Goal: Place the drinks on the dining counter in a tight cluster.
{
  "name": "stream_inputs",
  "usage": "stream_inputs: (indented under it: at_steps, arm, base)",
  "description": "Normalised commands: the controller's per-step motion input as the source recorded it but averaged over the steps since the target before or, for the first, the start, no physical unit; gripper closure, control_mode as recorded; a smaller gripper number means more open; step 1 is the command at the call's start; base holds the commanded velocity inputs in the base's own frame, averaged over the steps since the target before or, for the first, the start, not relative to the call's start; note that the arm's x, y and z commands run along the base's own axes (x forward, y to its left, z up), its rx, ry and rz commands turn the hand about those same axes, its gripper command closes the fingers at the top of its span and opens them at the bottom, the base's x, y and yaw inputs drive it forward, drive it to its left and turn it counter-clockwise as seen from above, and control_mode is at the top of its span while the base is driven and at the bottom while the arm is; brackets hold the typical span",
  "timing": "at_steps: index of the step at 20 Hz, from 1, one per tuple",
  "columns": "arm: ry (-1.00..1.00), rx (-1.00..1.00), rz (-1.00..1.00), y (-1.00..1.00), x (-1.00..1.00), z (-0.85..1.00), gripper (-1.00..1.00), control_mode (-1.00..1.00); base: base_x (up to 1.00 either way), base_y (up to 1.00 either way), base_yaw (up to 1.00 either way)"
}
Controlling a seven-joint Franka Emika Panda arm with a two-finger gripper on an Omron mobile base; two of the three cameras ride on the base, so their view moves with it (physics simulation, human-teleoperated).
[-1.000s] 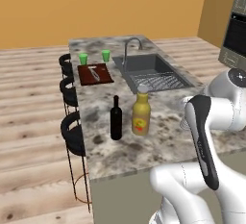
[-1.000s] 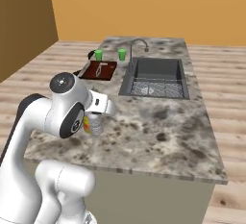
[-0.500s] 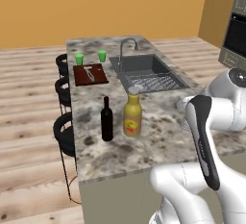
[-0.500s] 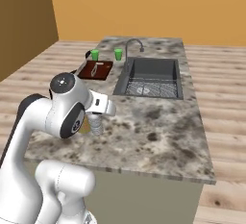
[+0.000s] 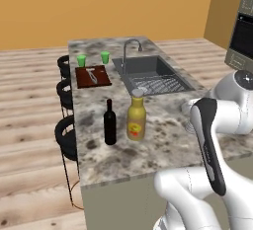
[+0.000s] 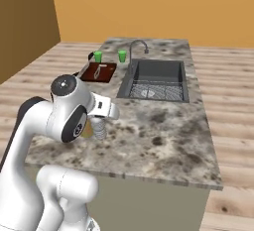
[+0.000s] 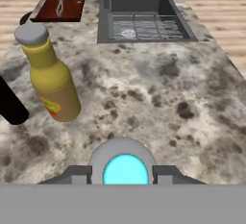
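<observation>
Base shifted right; water bottle (image 7: 125, 171) gripped

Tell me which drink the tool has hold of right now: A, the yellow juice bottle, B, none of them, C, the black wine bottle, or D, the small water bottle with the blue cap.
D: in the hand view the tool has a finger on each side of the blue-capped water bottle, while the juice bottle and wine bottle stand free on the dining counter.
</observation>
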Motion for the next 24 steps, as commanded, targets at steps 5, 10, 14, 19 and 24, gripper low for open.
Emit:
stream_inputs:
  at_steps: [5, 10, 14, 19, 24]
  arm:
    - [-0.01, 0.00, 0.16, 0.24, 0.00, 0.00, 1.00, -1.00]
    - [0.07, 0.00, 0.27, 0.27, 0.17, 0.02, 1.00, -1.00]
    - [0.08, -0.03, 0.13, 0.00, 0.12, 0.01, 1.00, -1.00]
    - [0.00, -0.05, 0.00, 0.00, 0.02, -0.06, 1.00, -1.00]
    - [-0.01, -0.03, 0.00, -0.01, 0.02, -0.17, 1.00, -1.00]
  base:
    - [0.00, 0.00, 0.00]
    - [0.00, 0.00, 0.00]
    - [0.00, 0.00, 0.00]
    - [0.00, 0.00, 0.00]
    - [0.00, 0.00, 0.00]
